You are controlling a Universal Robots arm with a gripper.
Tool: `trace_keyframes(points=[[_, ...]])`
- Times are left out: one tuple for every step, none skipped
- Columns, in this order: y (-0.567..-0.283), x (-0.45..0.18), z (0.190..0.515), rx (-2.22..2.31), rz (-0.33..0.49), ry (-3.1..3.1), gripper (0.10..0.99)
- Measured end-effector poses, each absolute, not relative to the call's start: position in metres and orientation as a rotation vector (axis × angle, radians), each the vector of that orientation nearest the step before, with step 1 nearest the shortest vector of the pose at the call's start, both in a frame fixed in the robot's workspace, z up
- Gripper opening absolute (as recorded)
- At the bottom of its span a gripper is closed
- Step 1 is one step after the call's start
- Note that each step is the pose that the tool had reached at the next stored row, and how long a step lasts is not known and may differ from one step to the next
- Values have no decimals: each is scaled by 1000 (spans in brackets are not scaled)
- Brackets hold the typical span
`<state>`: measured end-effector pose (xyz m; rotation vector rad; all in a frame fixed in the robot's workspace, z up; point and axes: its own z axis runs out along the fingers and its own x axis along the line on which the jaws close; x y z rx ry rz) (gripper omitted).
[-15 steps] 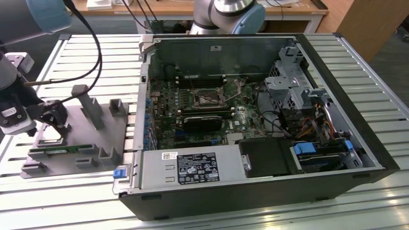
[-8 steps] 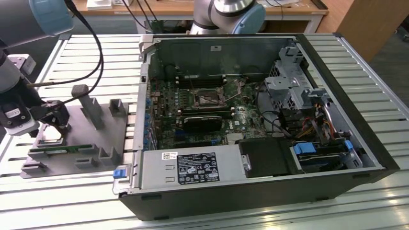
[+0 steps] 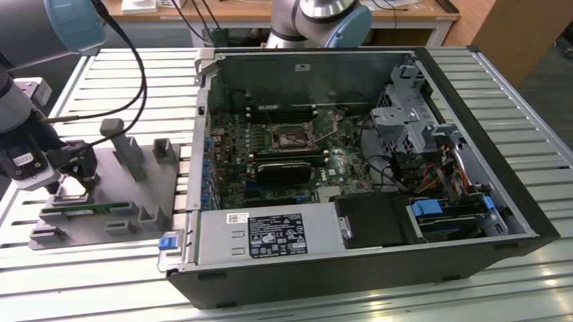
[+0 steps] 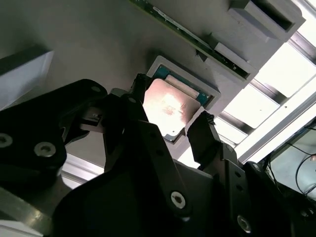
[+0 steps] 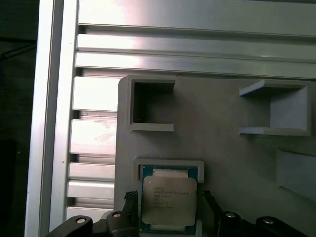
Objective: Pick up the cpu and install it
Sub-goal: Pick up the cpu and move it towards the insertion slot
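One arm (image 3: pixel 16 111) reaches down over the grey tray (image 5: pixel 222 163), pincer (image 5: pixel 169 198) spread astride the cpu (image 5: pixel 169 207).

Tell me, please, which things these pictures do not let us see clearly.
1. Second wrist view: the tool covers two edges of the cpu.
2. Exterior view: the tool's body hides the cpu's seat on the grey tray.
3. Exterior view: the motherboard socket is too small to judge.
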<state>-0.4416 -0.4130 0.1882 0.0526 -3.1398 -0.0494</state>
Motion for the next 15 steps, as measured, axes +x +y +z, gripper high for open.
trace_keyframes(points=[[-413,-442,188,53,-49,-3140,620],[-413,-441,187,53,-49,-3140,620],[-413,-441,187,53,-49,-3140,620],[-413,-441,187,53,-49,-3140,620],[-413,-441,186,53,-49,-3140,620],[-413,-441,186,53,-49,-3140,604],[-413,-441,186,53,-50,-3140,604],[-413,-441,186,53,-50,-3140,541],[-413,-441,186,53,-52,-3140,541],[-413,-441,186,53,-53,-3140,541],[-413,-441,186,53,-54,-3140,541],[-413,-441,186,53,-55,-3140,533],[-413,-441,186,53,-57,-3140,533],[-413,-441,186,53,-58,-3140,529],[-413,-441,186,53,-59,-3140,529]])
